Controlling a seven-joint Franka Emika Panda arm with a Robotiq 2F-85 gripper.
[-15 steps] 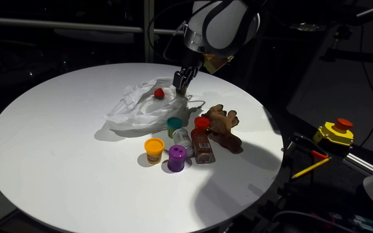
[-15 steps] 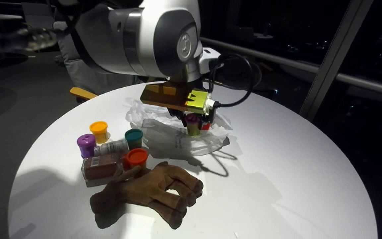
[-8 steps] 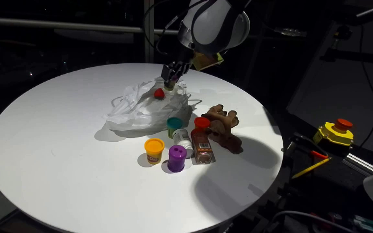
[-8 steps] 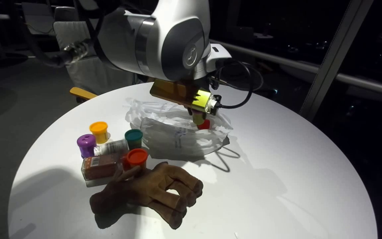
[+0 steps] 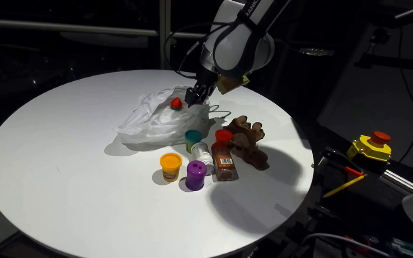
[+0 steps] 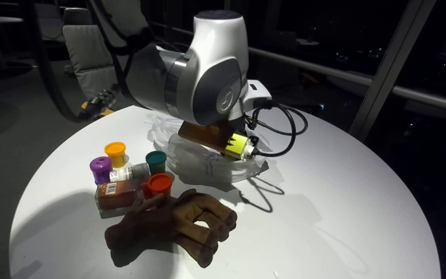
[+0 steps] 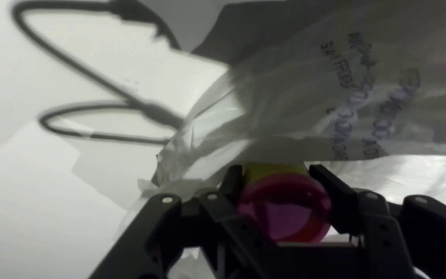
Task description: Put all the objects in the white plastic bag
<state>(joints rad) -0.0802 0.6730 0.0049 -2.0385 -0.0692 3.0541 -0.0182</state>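
My gripper (image 7: 279,178) is shut on a tub with a purple lid (image 7: 285,209) and yellow body, its sides pressed between the fingers. The tub's lower end goes down behind the near wall of the white plastic bag (image 5: 156,125), at the bag's opening. A red object (image 5: 176,103) sits in the bag. Beside the bag stand a teal-lidded cup (image 5: 193,139), a yellow cup (image 5: 171,166), a purple cup (image 5: 196,175) and a red-lidded cup (image 5: 223,135). A brown hand-like figure (image 6: 172,224) lies close to the red-lidded cup. The fingers are hidden in an exterior view by the wrist housing (image 6: 215,141).
A white bottle (image 5: 203,156) and a reddish-brown bottle (image 5: 224,166) lie among the cups on the round white table (image 5: 66,200). A cable (image 6: 292,135) loops out from the wrist. Off the table's edge is a yellow box with a red button (image 5: 371,147).
The gripper has carried the purple-lidded tub inward over the bag's opening, then lowered it. Its body, visible earlier, is now mostly behind the bag wall. The other objects have not moved.
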